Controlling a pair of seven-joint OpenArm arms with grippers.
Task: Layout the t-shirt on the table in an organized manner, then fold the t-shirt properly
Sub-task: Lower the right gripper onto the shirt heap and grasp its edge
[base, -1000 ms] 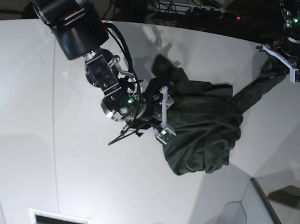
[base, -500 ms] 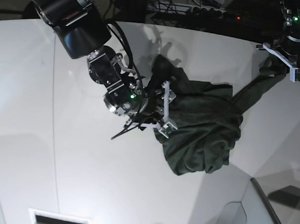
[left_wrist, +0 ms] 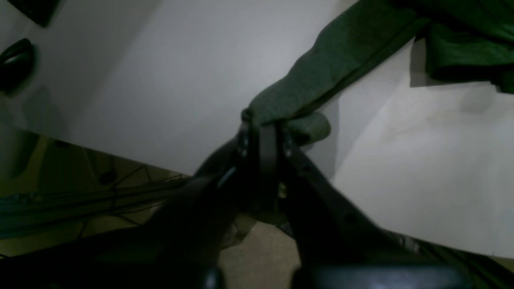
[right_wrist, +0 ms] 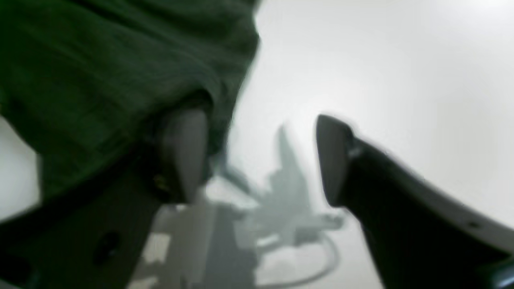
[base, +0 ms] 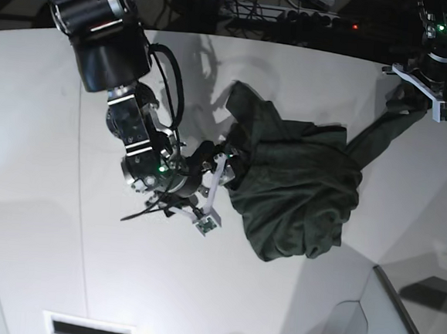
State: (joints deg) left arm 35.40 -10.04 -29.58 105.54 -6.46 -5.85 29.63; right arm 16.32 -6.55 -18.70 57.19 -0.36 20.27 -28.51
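The large dark green t-shirt of soft thin fabric (base: 299,188) lies in a crumpled heap on the big smooth white surface (base: 41,122), a little right of the middle in the base view. One long part of it (a sleeve or a stretched corner, I cannot tell which) reaches from the heap up to the far right, near the curved far edge of the surface.

The left gripper (base: 424,84) is at that far right end. In the left wrist view its fingers (left_wrist: 277,138) are clenched together on the end of this stretched part, and a small fold of green cloth bulges out beside them. The cloth runs from the fingers up and to the right, toward the rest of the t-shirt (left_wrist: 461,36), above the white surface (left_wrist: 180,72).

The right gripper (base: 220,190) is at the left edge of the heap, with its black arm coming from the far left. In the right wrist view (a blurred picture) its two fingers (right_wrist: 184,152) stand well apart, released, with only the white surface (right_wrist: 381,60) between them. One finger touches or lies just under the edge of the green cloth (right_wrist: 100,80), the other is clear of it, over the bare surface. Nothing is grasped between them.
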